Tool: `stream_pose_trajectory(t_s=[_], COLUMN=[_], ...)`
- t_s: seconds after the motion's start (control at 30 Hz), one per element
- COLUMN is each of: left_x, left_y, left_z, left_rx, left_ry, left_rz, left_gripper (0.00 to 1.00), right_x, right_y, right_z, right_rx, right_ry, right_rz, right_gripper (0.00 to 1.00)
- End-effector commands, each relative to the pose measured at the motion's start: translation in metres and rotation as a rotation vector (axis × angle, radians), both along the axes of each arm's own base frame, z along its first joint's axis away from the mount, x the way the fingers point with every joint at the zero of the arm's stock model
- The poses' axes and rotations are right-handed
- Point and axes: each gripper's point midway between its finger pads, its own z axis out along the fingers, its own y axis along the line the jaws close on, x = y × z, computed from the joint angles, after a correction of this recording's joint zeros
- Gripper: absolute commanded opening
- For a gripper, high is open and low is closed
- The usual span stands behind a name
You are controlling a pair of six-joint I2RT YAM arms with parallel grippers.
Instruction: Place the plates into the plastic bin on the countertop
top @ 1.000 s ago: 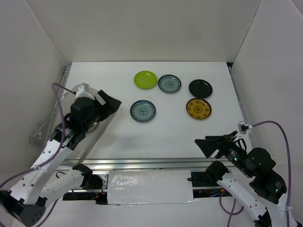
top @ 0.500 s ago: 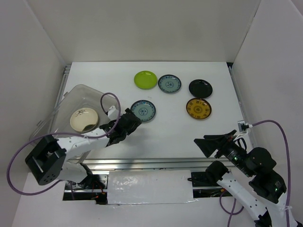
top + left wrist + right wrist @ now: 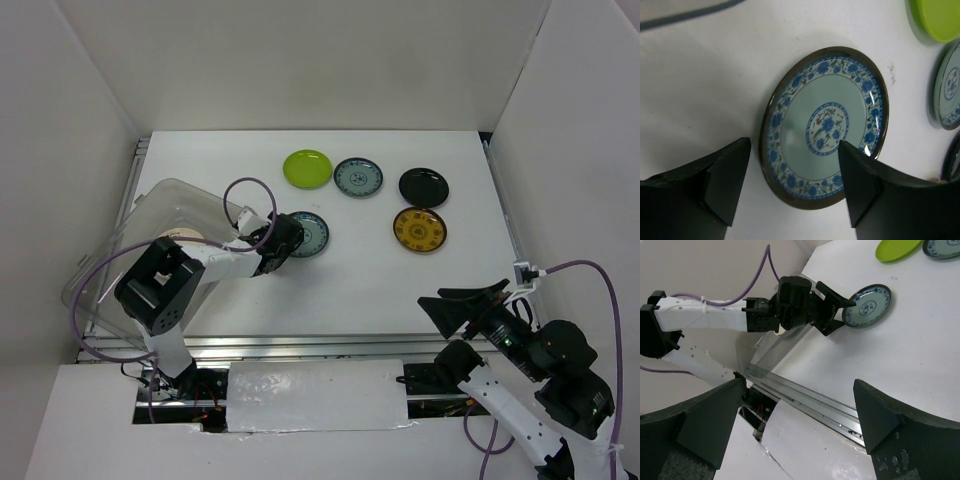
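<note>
My left gripper (image 3: 286,242) is open and empty, low over the near edge of a blue-white patterned plate (image 3: 306,233). In the left wrist view the plate (image 3: 827,125) lies flat on the white countertop (image 3: 350,285) between my fingers (image 3: 725,182), one beside its rim and one over it. The lime green plate (image 3: 307,168), second blue-white plate (image 3: 358,177) and black plate lie farther back, the gold-patterned plate to the right. The clear plastic bin (image 3: 120,255) stands at the left with a cream plate (image 3: 178,236) partly showing inside. My right gripper (image 3: 466,305) is open and empty near the front right.
White walls close in the table on the left, back and right. A metal rail (image 3: 330,345) runs along the front edge. The left arm's purple cable (image 3: 250,190) loops above the bin's right side. The right wrist view shows the left arm (image 3: 790,305) beside the bin (image 3: 765,352).
My left arm has swung from over the bin rightward and out to the near blue-white plate. A cream plate still shows in the bin. The right gripper has shifted slightly.
</note>
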Motion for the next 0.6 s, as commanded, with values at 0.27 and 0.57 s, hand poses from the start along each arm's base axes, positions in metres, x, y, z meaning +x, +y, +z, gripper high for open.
stream_pose_trajectory(t_s=[0.27, 0.57], left_x=[-0.014, 0.001], left_y=[0.008, -0.028], left_z=[-0.041, 0.125], left_rx=[0.001, 0.086], left_ry=[0.117, -0.199], left_rz=[0.001, -0.289], left_gripper=[0.05, 0.00], right_x=[-0.009, -0.010], right_y=[-0.008, -0.012], right_z=[0.013, 0.013], right_rx=[0.019, 0.016], right_ry=[-0.032, -0.033], right_rz=[0.000, -0.016], right_gripper=[1.00, 1.00])
